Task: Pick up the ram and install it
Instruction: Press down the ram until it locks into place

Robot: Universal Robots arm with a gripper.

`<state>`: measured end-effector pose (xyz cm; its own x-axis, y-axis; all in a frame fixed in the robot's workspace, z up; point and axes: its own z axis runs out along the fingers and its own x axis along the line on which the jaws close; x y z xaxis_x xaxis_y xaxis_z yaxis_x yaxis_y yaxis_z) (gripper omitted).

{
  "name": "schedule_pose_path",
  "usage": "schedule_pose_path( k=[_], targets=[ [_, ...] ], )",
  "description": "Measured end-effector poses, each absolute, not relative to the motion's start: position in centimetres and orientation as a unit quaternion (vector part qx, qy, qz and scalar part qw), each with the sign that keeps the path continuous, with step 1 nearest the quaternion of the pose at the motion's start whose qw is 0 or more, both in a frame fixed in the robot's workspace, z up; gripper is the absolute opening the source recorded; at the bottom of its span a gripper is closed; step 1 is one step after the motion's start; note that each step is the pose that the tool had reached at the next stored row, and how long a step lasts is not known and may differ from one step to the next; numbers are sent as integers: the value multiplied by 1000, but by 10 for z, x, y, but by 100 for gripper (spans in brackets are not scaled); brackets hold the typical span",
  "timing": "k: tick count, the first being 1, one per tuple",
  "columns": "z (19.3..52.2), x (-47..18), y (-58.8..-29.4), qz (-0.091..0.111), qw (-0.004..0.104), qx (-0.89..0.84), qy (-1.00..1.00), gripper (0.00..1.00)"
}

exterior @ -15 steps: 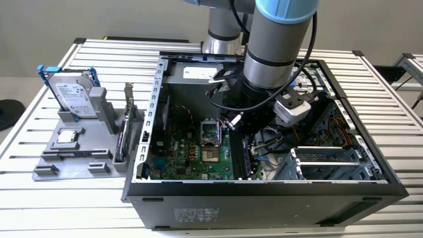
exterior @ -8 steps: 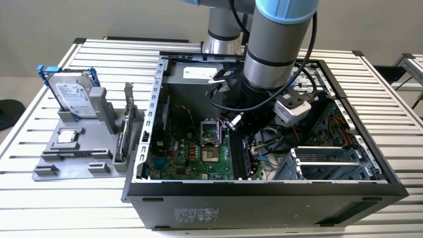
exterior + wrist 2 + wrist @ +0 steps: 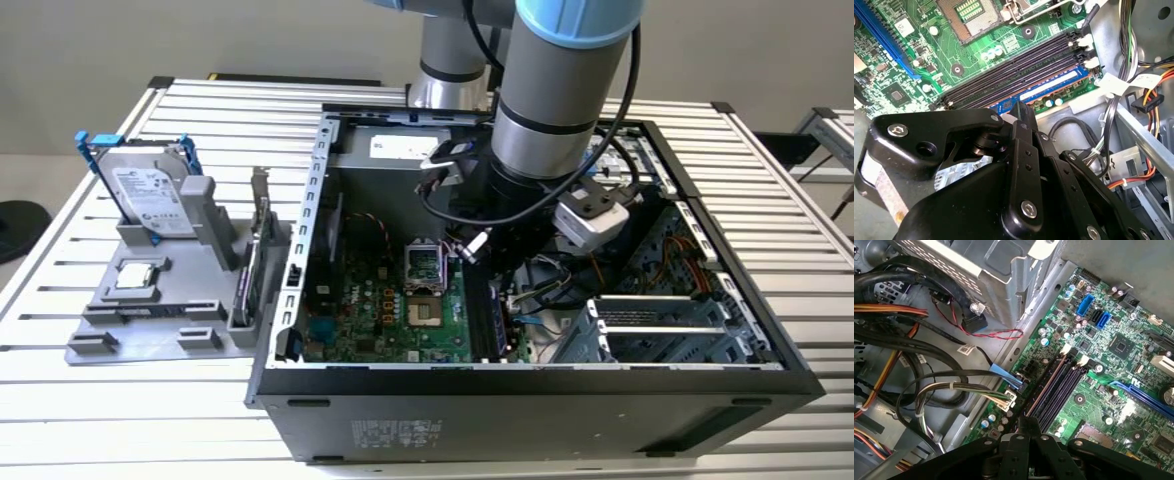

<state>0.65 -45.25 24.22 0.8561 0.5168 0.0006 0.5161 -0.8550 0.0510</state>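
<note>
The ram (image 3: 1054,90) is a blue stick with a white label, standing on edge in the outermost memory slot of the green motherboard (image 3: 924,60), beside the case wall. Its thin top edge (image 3: 1046,385) also runs along the slots in the first wrist view. In the exterior view the ram (image 3: 497,315) stands right of the processor socket. My gripper (image 3: 1021,111) reaches down into the open computer case (image 3: 307,230), its black fingers drawn together at the ram's top edge near one end. The gripper (image 3: 483,255) hangs under the arm's wrist; its fingertips (image 3: 1026,424) meet over the slot.
Bundled cables (image 3: 944,385) and a metal drive cage (image 3: 661,325) crowd the case at the exterior view's right. The three other memory slots (image 3: 1019,65) are empty. Outside, on a grey fixture (image 3: 147,320), stand a hard drive with blue rails (image 3: 140,185) and an upright card (image 3: 260,250).
</note>
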Motion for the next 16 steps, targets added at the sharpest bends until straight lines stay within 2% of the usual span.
schedule_pose_path(
  k=[16],
  targets=[
    [242,6,-453,5,24,958,285,0]
  ],
)
